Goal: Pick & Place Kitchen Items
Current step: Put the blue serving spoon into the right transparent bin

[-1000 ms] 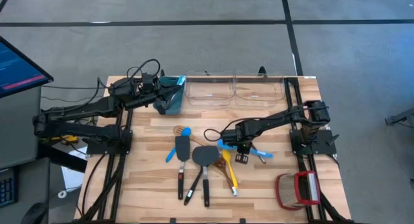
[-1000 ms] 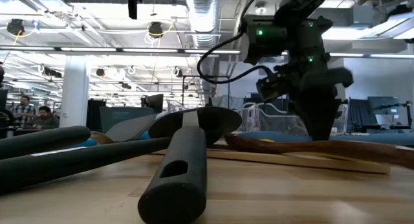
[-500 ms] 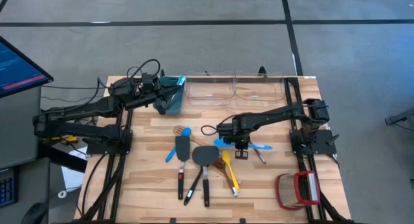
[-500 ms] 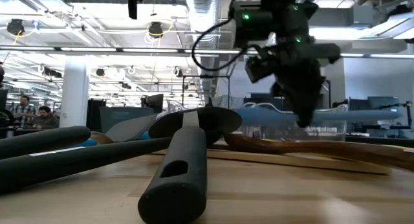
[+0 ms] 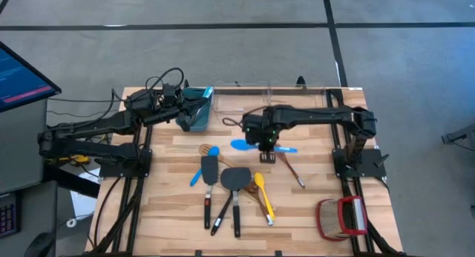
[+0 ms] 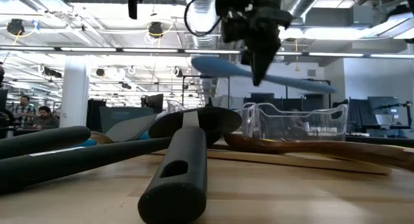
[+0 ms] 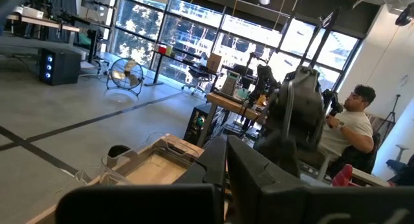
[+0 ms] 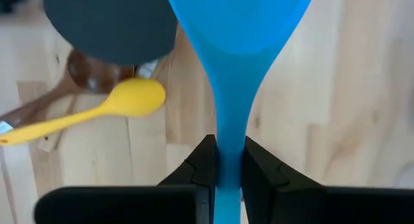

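Fingers (image 8: 202,166) around glossy blue spoon (image 8: 236,49)

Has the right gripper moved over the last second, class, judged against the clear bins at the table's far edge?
Yes. In the high view the right gripper, shut on the blue spoon, has moved toward the clear bins; the low view shows it higher.

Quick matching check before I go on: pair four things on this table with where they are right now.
1. blue spoon
2. yellow spoon
3. teal bin
4. woven basket

a. at the left gripper
b. lying on the table among the spatulas
c. lifted in the right gripper
d. near the table's front right corner

Pairs: 1-c, 2-b, 3-a, 4-d
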You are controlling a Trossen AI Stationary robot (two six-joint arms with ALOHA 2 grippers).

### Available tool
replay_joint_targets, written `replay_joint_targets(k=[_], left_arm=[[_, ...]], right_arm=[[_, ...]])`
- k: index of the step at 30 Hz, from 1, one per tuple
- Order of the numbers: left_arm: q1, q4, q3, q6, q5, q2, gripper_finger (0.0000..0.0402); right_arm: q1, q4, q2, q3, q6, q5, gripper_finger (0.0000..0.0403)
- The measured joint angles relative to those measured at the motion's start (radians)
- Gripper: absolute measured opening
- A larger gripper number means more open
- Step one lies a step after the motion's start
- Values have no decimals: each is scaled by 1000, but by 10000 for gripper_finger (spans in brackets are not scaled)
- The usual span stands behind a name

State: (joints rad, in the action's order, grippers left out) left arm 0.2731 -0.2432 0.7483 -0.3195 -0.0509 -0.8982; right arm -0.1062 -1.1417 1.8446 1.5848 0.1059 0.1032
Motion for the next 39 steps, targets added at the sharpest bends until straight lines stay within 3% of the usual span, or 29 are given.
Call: replay_joint_targets(k=[6,13,18,22,31,39], left_arm=[[0,0,0,0,0,0,2],[0,0,0,0,0,0,2],[0,0,0,0,0,0,2],[0,0,0,0,0,0,2],[0,0,0,0,0,0,2],[0,1,0,0,0,0,2]], right_arm=[[-49,-23,-55,94,64,-46,36],[-148,-23,-222,95,62,-58,36],[-225,26,-334,95,61,-151,36],[-290,89,-390,95,54,-158,36],[-422,132,-382,93,51,-179,36],[-502,286,-313,-68,43,-202,36]])
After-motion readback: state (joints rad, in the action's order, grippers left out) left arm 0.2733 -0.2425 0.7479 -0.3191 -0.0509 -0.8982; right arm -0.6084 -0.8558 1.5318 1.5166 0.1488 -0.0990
